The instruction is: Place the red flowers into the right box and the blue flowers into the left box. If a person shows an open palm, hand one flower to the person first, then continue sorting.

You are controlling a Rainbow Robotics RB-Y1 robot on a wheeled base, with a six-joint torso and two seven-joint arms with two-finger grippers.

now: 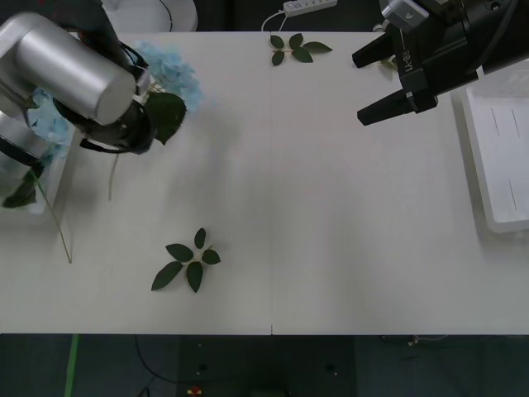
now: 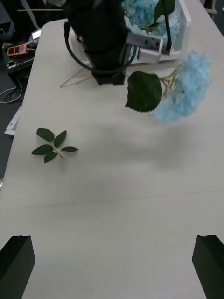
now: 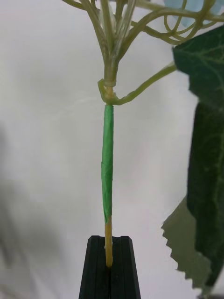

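Observation:
My left gripper is shut on the thin stalk of a blue flower. It holds the flower above the table's far left. The pale blue head and a dark leaf stick out past the arm, and the same head faces the right wrist camera. The left box lies just to the left, with more blue flowers in it, and it sits at the table's left edge. My right gripper hovers open at the far right, beside the right box. The red flowers are out of view.
Three loose green leaf sprigs lie on the white table, one at the front middle, one at the far edge and one partly hidden by my right gripper. A long stalk hangs out of the left box onto the table. A power strip lies beyond the far edge.

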